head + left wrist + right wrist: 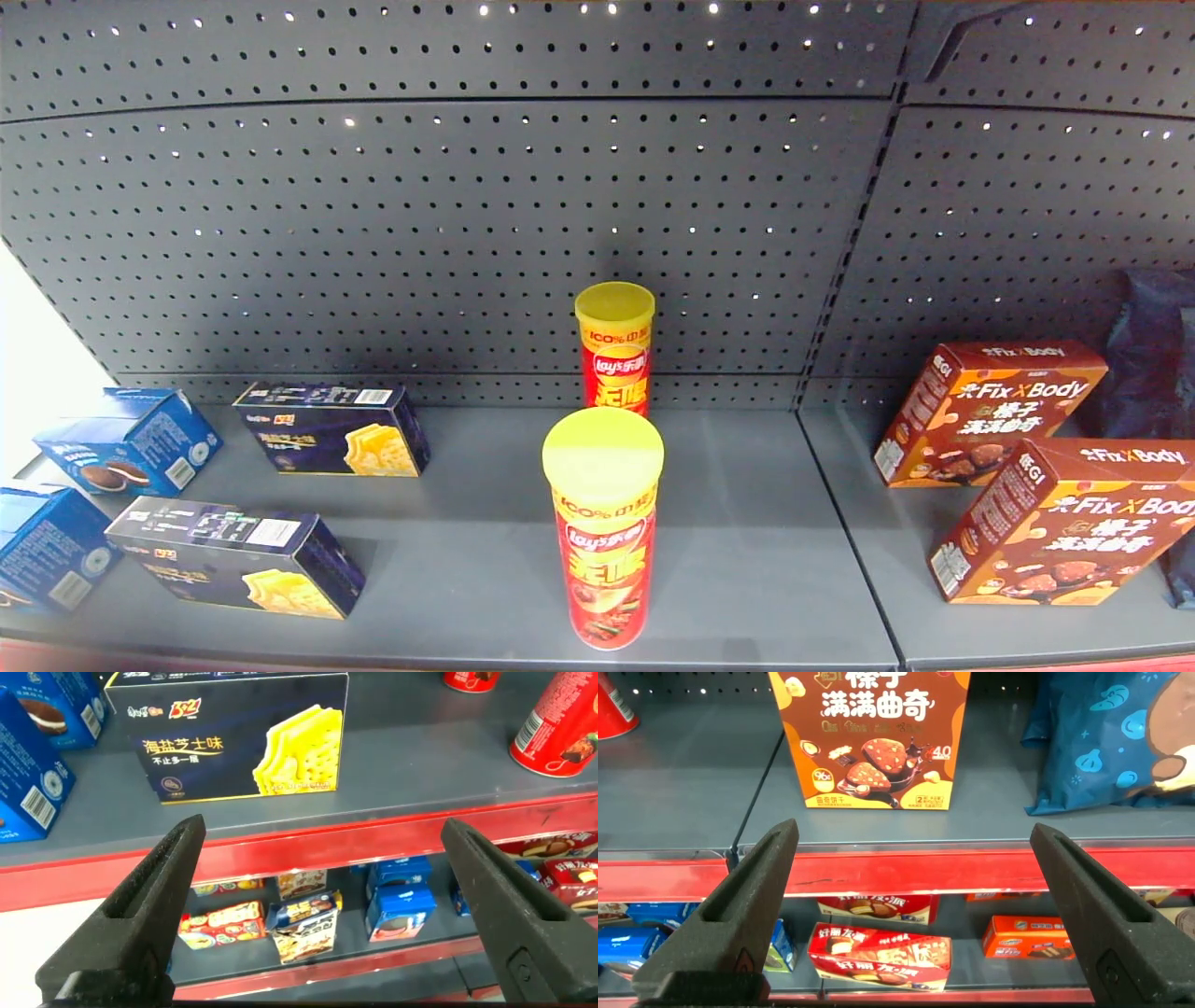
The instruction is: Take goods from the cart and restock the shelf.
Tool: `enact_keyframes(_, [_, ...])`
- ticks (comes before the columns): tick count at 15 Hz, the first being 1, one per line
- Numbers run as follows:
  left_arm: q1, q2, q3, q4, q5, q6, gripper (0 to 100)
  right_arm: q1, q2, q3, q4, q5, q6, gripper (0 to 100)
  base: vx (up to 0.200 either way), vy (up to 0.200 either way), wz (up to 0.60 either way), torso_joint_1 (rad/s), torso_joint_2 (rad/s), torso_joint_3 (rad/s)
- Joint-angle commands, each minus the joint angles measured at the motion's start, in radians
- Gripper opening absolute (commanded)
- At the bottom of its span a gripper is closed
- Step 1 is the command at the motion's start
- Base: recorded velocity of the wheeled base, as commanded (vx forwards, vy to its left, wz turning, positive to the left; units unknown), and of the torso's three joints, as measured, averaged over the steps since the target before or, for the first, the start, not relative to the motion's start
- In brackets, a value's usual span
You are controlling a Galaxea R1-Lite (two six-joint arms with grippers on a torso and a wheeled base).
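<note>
On the shelf (pixel 747 523) are recorded, left to right: blue biscuit boxes (pixel 131 441), two dark cracker boxes (pixel 336 429), two upright red chip cans (pixel 605 527), one behind the other, and two brown boxes (pixel 990 411). The left tool (pixel 322 823) and right tool (pixel 913 829) are held open and empty at the shelf's front edge.

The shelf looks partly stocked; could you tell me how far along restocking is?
Done: a front chip can and a rear chip can stand on the shelf. In hand: nothing; left end effector and right end effector are open, empty. Left: bare shelf beside them suggests more to fetch.
</note>
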Motion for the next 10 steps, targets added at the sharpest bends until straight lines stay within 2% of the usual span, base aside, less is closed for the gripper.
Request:
enact_keyframes(1, [0.004, 0.003, 0.000, 0.000, 0.001, 0.000, 100, 0.000, 0.001, 0.000, 0.000, 0.000, 0.000, 100, 0.000, 0.000, 0.00, 0.000, 0.00, 0.000])
enact_keyframes(2, [0.020, 0.008, 0.000, 0.000, 0.001, 0.000, 100, 0.000, 0.001, 0.000, 0.000, 0.000, 0.000, 100, 0.000, 0.000, 0.00, 0.000, 0.00, 0.000])
enact_keyframes(5, [0.115, 0.006, 0.000, 0.000, 0.002, 0.000, 100, 0.000, 0.001, 0.000, 0.000, 0.000, 0.000, 100, 0.000, 0.000, 0.00, 0.000, 0.00, 0.000])
enact_keyframes(6, [0.115, 0.005, 0.000, 0.000, 0.002, 0.000, 100, 0.000, 0.001, 0.000, 0.000, 0.000, 0.000, 100, 0.000, 0.000, 0.00, 0.000, 0.00, 0.000])
enact_keyframes(7, [0.144, 0.003, 0.000, 0.000, 0.001, 0.001, 100, 0.000, 0.001, 0.000, 0.000, 0.000, 0.000, 100, 0.000, 0.000, 0.00, 0.000, 0.00, 0.000])
enact_keyframes(8, [0.220, -0.012, 0.000, 0.000, 0.002, -0.002, 100, 0.000, 0.001, 0.000, 0.000, 0.000, 0.000, 100, 0.000, 0.000, 0.00, 0.000, 0.00, 0.000])
enact_keyframes(10, [0.199, -0.041, 0.000, 0.000, 0.002, 0.001, 100, 0.000, 0.001, 0.000, 0.000, 0.000, 0.000, 100, 0.000, 0.000, 0.00, 0.000, 0.00, 0.000])
